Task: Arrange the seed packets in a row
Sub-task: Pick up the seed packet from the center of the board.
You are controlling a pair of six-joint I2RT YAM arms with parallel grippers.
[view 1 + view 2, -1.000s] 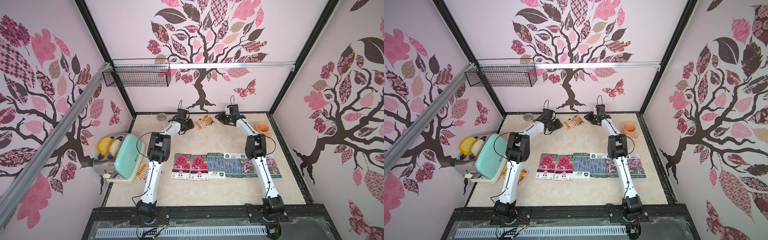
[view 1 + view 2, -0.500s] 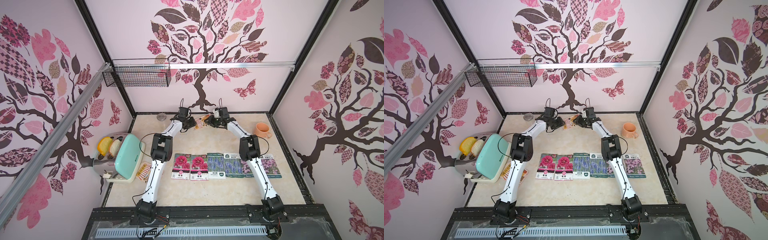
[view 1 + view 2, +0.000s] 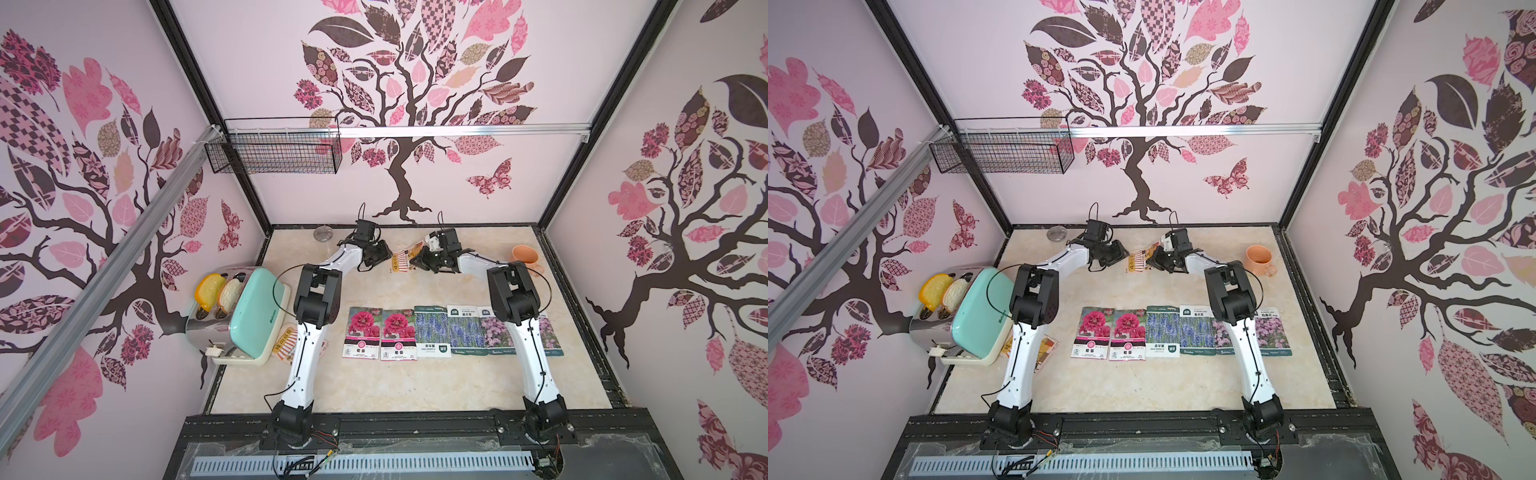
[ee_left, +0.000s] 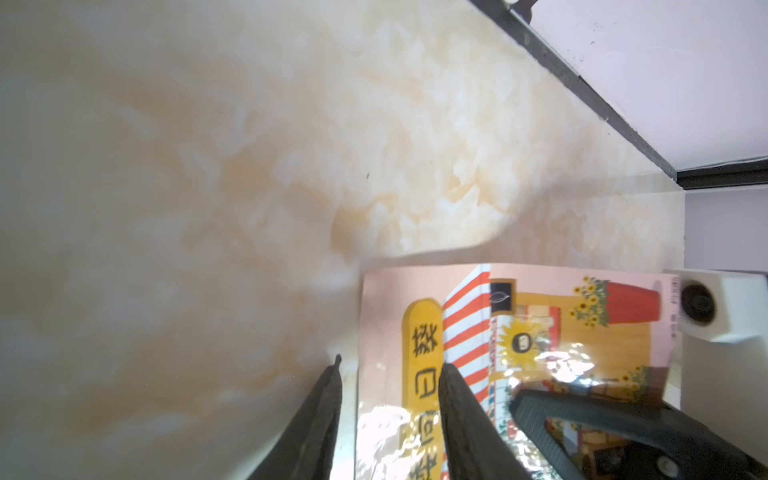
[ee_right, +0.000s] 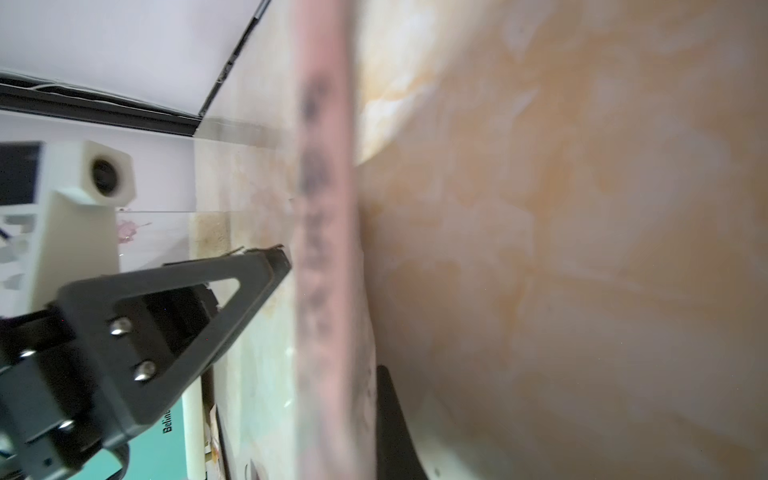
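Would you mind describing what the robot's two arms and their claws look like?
The left arm and right arm match: glossy white link shells, boxy black joints, black bases. A thin black cable loops past each elbow. The left claw and right claw are matte black, with tapered fingers, triangular cut-outs and silver screws. A white camera block sits at each wrist.

The teal toaster (image 5: 172, 444) bears a brand starting "Belin", the rest hidden. Well beyond the toaster, the orange seed packet (image 4: 519, 332) shows 向日葵 in black on yellow. Some way right of the toaster, both red-pink seed packets (image 3: 363, 332) (image 3: 398, 334) read 蜀葵.
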